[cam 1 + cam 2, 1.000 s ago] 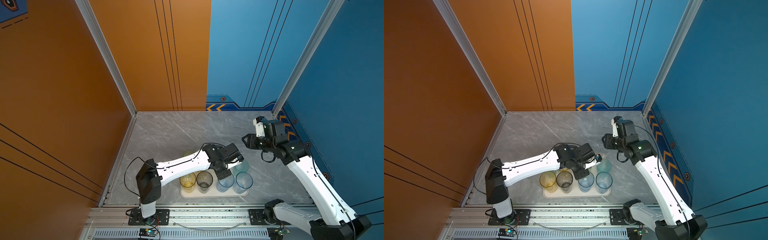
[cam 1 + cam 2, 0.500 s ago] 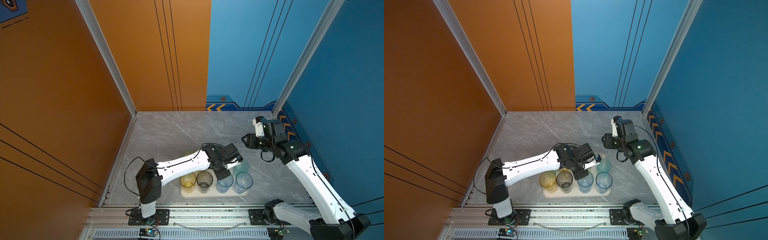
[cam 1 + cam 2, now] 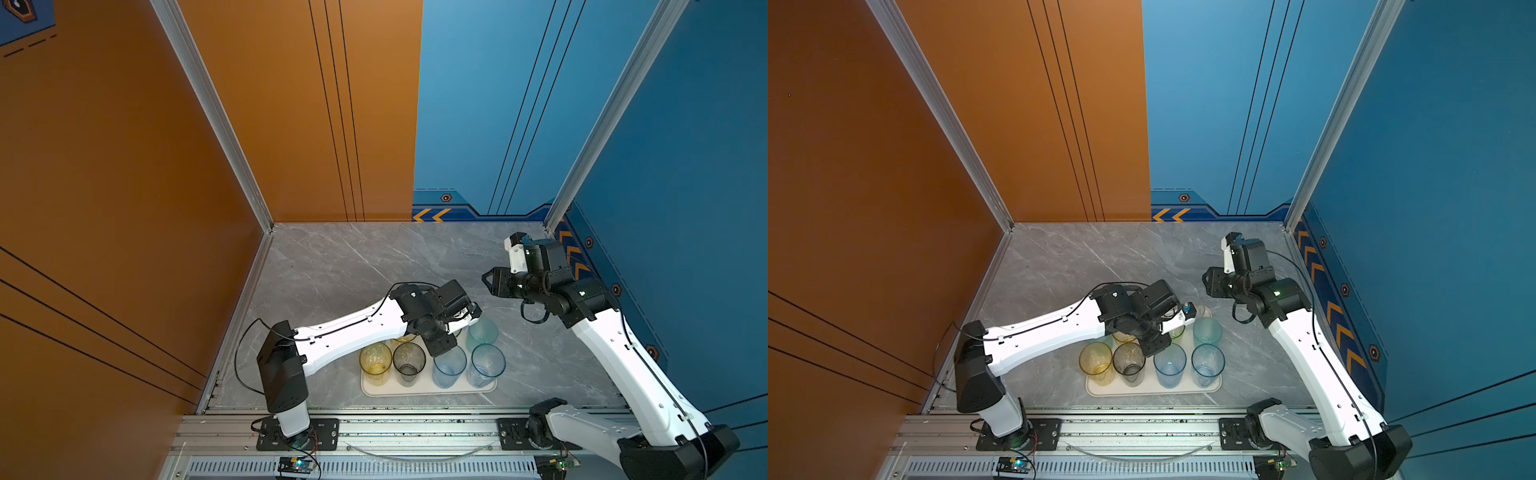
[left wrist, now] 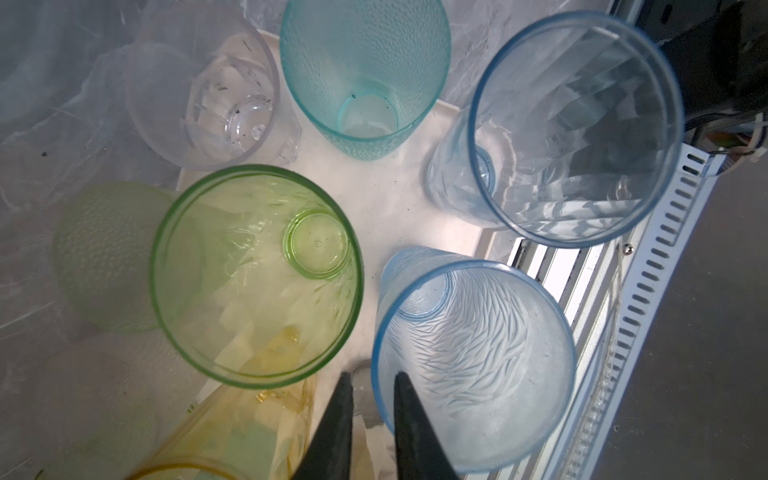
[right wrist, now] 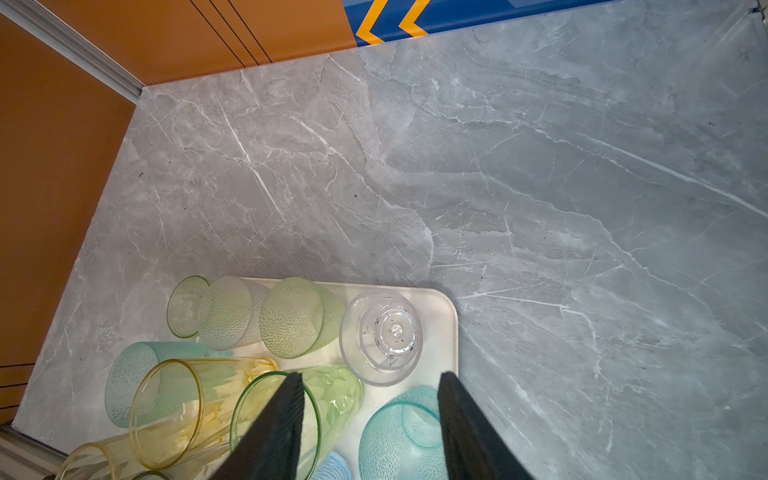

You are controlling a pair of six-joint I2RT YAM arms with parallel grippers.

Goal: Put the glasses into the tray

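Observation:
The cream tray [image 3: 428, 391] [image 3: 1154, 391] lies near the front edge with several glasses standing in it: yellow [image 3: 375, 359], smoky grey [image 3: 409, 361], two blue ones [image 3: 487, 363] and teal [image 3: 482, 332]. My left gripper [image 3: 440, 345] [image 4: 372, 376] hangs over the textured blue glass [image 4: 473, 357]. Its jaws stand a little apart just above that glass's rim, with a gap showing. Beside it stand a green glass [image 4: 255, 274] and a clear one [image 4: 203, 87]. My right gripper [image 3: 492, 282] [image 5: 370, 376] is open and empty, high above the tray's back right corner [image 5: 440, 332].
Marble tabletop [image 3: 353, 266] stretches behind and to the right of the tray. Orange wall on the left, blue wall at the right and back. A metal rail [image 3: 395, 432] runs along the front edge, close to the tray.
My left gripper's jaws have parted slightly at the blue glass's rim. Both arms have hardly moved.

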